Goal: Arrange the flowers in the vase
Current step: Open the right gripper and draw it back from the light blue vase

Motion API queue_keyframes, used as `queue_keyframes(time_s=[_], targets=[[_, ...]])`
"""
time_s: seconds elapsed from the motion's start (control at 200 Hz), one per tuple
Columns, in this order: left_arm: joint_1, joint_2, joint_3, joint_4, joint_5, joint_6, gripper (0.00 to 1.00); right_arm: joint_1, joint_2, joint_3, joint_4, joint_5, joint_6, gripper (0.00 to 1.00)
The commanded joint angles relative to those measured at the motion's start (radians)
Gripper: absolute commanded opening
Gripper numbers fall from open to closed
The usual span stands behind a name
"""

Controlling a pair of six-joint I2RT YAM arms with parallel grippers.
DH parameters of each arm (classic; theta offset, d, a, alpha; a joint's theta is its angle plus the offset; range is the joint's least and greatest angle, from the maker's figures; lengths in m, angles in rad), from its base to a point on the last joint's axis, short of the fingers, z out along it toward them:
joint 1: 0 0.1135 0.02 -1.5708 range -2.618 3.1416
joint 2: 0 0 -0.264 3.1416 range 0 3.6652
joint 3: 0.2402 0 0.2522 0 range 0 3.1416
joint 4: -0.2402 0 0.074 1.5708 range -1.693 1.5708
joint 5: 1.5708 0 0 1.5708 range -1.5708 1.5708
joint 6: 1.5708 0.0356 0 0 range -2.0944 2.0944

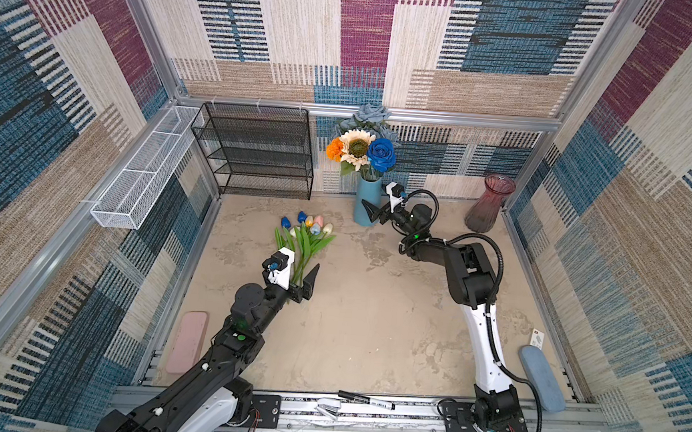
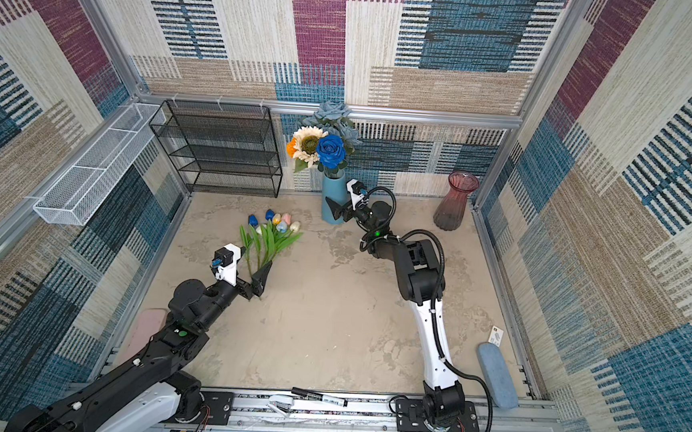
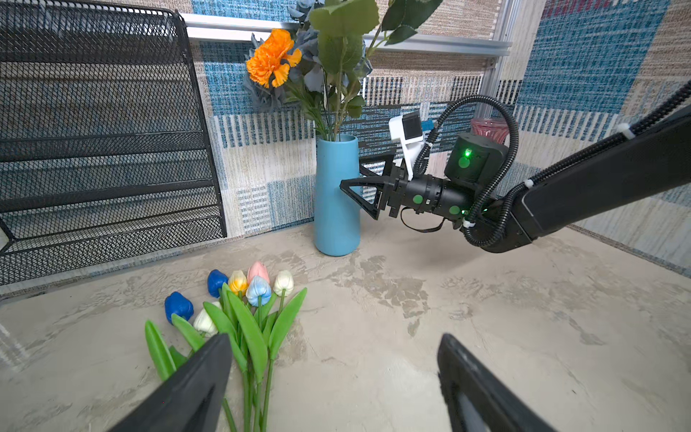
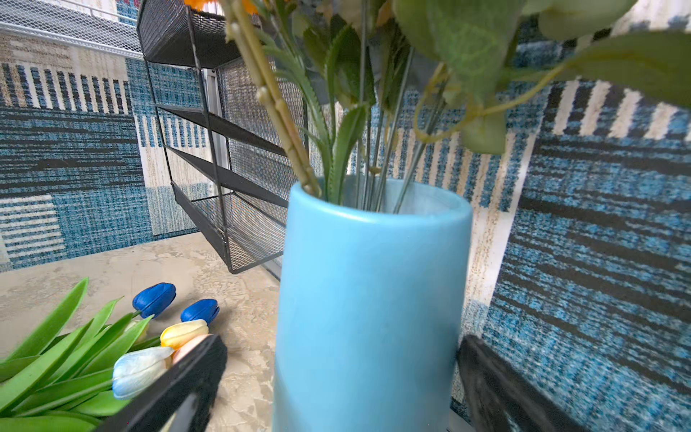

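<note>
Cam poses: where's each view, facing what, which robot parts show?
Top views: high above the robot's end, looking down on the table; show left arm, left hand, right arm, right hand.
Left wrist: low over the tulips, facing the blue vase; own open jaws show, right arm too.
Right wrist: up against the vase, black rack behind; own jaws flank it.
Shared: both wrist views show vase and tulips.

light-blue vase (image 1: pixel 367 204), orange marigold (image 1: pixel 334 148), bright blue rose (image 1: pixel 381 154), maroon vase (image 1: pixel 489 204).
</note>
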Motion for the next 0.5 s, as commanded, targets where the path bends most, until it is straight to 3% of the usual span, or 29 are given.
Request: queue_keyframes(time_s=[0.0, 0.291, 0.386, 0.496], targets=[[0.001, 0.011, 0.016, 0.035, 0.026, 0.013, 0.9, -0.013, -0.042, -0.054, 0.081, 0.006, 0.027, 1.0], [0.0, 0.046, 0.028, 0.066, 0.058, 0.023, 0.95, -0.038, -0.129, -0.19, 0.091, -0.005, 0.009, 1.0], [0.001, 0.03, 0.043, 0.042, 0.097, 0.021, 0.99, -0.056, -0.221, -0.322, 0.175, 0.009, 0.044, 0.99], [-0.001, -0.001, 0.049, 0.022, 0.165, 0.021, 0.99, -0.071, -0.395, -0.468, 0.119, 0.048, 0.045, 0.99]])
